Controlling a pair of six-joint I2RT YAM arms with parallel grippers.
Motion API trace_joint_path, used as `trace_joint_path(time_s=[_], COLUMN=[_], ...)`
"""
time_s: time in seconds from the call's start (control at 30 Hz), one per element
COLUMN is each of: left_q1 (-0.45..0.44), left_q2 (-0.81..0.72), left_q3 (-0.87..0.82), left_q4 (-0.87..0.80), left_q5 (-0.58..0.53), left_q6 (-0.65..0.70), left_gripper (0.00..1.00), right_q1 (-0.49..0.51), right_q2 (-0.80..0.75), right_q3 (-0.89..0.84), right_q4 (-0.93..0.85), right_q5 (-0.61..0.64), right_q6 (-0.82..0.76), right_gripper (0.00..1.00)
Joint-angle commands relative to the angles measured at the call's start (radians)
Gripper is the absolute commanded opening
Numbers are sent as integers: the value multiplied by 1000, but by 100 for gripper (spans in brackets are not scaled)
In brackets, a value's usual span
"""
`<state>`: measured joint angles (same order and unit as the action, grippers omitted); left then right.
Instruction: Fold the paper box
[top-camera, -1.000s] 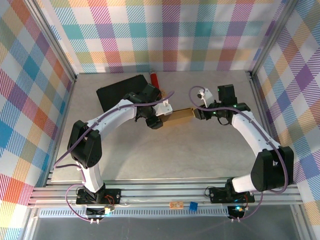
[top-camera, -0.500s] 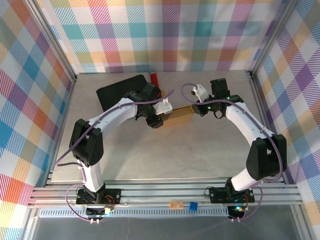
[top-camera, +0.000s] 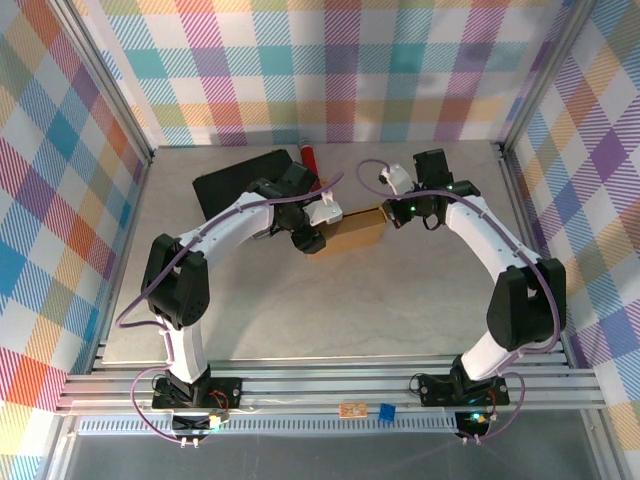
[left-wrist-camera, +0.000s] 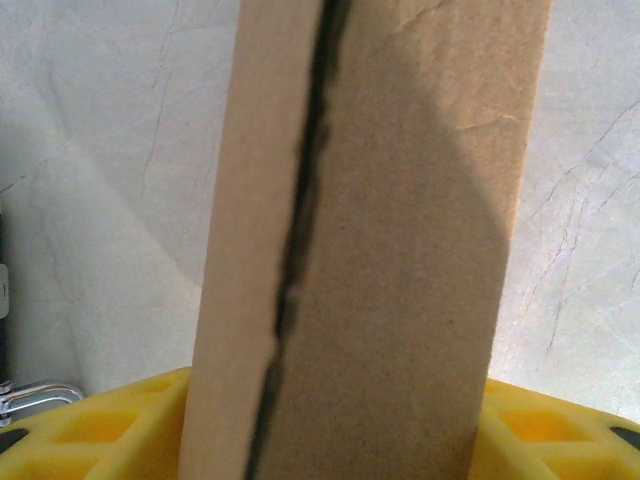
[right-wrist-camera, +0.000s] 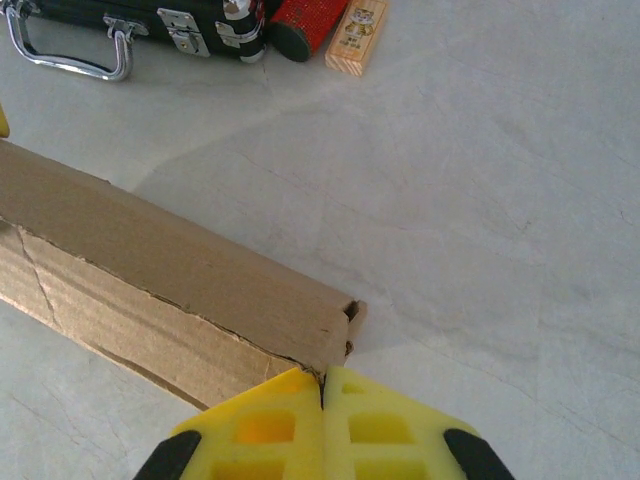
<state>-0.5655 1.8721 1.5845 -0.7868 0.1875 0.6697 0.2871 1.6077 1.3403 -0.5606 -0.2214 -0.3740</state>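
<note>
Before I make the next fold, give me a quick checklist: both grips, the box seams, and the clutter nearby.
1. Left gripper clamped across the brown cardboard box: ok.
2. Right gripper shut, tips at the box's end corner: ok. Whether it pinches cardboard: cannot tell.
3. Long seam closed: not ok, a dark gap runs along it.
4. End corner flush: not ok, a small edge sticks out.
5. Black case with metal handle, red cylinder and small wooden block apart from the box: ok.
</note>
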Motion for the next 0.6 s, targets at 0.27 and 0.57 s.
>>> trace_joint_path(time_s=[0.27,0.57], left_q1=[24,34], left_q2=[22,29], left_q3=[45,58], left_q4=[-19,-24], left_q5=[36,59], left_q6=[-27,-40], left_gripper=[57,55], right_q1=[24,27], right_q2=[78,118], right_q3=[169,213], right_q4=[-153,-199], right_q5=[4,-19], right_q6=[122,202], right_gripper=[0,0])
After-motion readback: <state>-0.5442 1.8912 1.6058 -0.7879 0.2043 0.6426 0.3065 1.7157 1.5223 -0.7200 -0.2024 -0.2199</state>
